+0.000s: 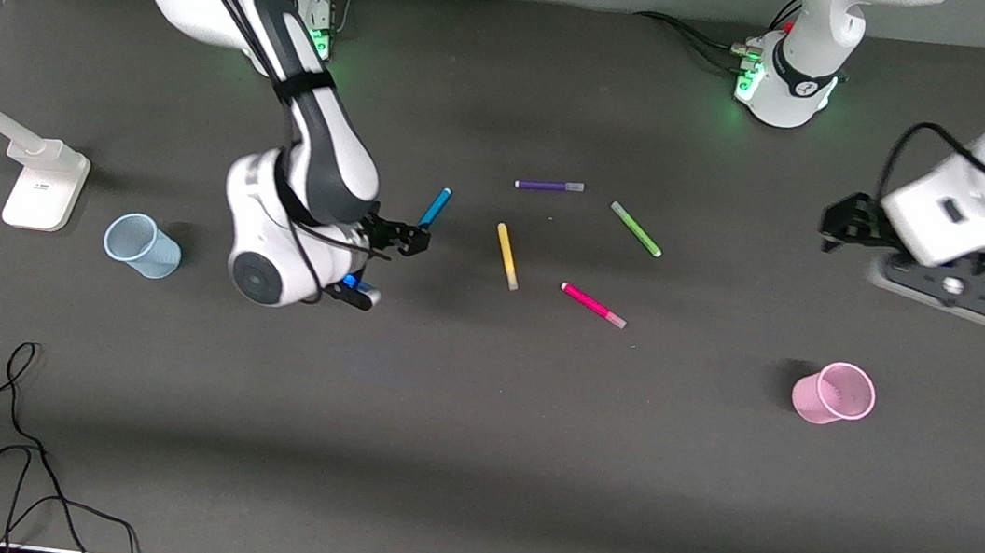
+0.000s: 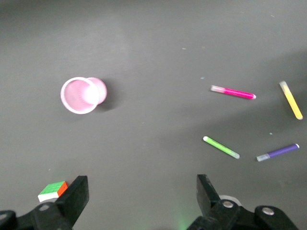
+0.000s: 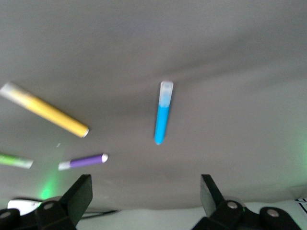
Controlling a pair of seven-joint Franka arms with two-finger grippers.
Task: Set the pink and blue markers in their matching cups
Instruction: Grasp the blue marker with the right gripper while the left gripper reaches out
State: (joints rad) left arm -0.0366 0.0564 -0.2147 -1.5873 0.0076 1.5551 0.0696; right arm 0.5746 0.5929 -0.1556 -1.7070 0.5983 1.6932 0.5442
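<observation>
The blue marker (image 1: 435,207) lies on the dark table just off my right gripper (image 1: 381,266), which is open and empty; in the right wrist view the marker (image 3: 163,112) lies ahead of the open gripper (image 3: 146,194). The pink marker (image 1: 592,305) lies mid-table and also shows in the left wrist view (image 2: 233,92). The pale blue cup (image 1: 142,245) stands toward the right arm's end. The pink cup (image 1: 835,394) stands toward the left arm's end and shows in the left wrist view (image 2: 81,95). My left gripper (image 1: 940,292) hangs above the table, open and empty (image 2: 141,196).
A yellow marker (image 1: 506,256), a purple marker (image 1: 549,186) and a green marker (image 1: 635,229) lie near the pink one. A white stand base (image 1: 45,184) sits by the blue cup. Loose black cables (image 1: 9,461) lie at the table's near edge.
</observation>
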